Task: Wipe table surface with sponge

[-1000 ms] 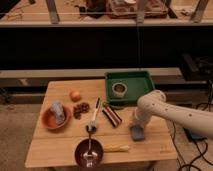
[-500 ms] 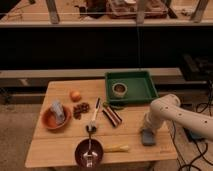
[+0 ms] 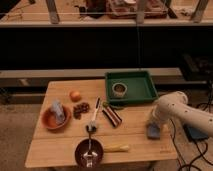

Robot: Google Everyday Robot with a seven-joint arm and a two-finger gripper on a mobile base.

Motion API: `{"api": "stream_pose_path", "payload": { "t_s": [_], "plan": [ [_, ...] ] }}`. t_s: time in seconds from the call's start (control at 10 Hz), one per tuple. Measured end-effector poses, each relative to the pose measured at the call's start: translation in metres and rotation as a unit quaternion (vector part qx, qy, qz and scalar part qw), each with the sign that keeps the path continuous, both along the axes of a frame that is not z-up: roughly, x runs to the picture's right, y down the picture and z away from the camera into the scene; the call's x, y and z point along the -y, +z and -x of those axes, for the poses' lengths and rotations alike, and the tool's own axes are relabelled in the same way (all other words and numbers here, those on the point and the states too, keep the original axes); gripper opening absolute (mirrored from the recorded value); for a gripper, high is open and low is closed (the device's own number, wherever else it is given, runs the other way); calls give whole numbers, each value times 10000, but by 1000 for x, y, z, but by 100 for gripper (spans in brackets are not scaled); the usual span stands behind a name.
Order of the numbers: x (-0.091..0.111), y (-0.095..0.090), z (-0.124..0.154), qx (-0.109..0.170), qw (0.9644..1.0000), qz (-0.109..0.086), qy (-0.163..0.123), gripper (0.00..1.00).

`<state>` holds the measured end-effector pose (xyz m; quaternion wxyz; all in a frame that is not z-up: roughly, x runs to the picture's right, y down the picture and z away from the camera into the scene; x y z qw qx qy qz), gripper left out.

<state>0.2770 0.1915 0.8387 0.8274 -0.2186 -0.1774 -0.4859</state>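
A blue-grey sponge lies flat on the wooden table, near its right edge. My white arm reaches in from the right. The gripper points down onto the sponge and is shut on it, pressing it against the tabletop. The arm's wrist hides most of the gripper.
A green tray holding a small round cup stands at the back right. An orange, grapes, an orange bowl, a brush, a dark bar, a dark bowl with a spoon and a yellow item fill the left and middle.
The arm has swept the sponge from near the table's middle right toward the right edge, then slightly back up from the front.
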Motion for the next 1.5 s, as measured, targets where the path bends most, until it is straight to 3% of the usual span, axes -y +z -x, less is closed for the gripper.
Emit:
{"api": "stream_pose_path", "payload": {
  "t_s": [0.2, 0.5, 0.7, 0.9, 1.1, 1.5],
  "plan": [
    [17, 18, 10, 35, 10000, -65, -44, 0],
    [21, 28, 52, 340, 9989, -68, -302, 0],
    [15, 23, 89, 668, 9960, -18, -596, 0],
    [0, 10, 108, 869, 9928, 66, -818, 0],
    [-20, -11, 108, 940, 9909, 165, -946, 0],
    [-36, -35, 73, 804, 9936, 217, -761, 0]
  ]
}}
